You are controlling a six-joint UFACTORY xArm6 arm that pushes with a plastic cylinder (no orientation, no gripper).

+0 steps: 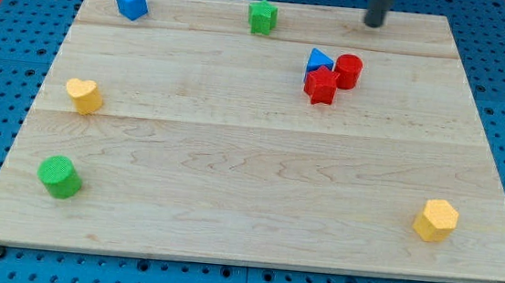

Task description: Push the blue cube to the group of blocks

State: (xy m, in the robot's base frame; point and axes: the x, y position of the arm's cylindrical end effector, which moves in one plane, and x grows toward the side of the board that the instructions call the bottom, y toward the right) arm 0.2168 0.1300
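Note:
The blue cube (131,2) sits near the top left corner of the wooden board (248,196). The group of blocks lies right of centre near the top: a blue triangular block (319,59), a red cylinder (348,71) and a red star-shaped block (321,86), touching one another. My tip (374,24) is at the board's top edge, above and right of the group, far to the right of the blue cube.
A green star-shaped block (262,17) stands at the top middle, between the blue cube and the group. A yellow heart block (83,96) is at the left, a green cylinder (59,177) at the bottom left, a yellow hexagonal block (435,220) at the bottom right.

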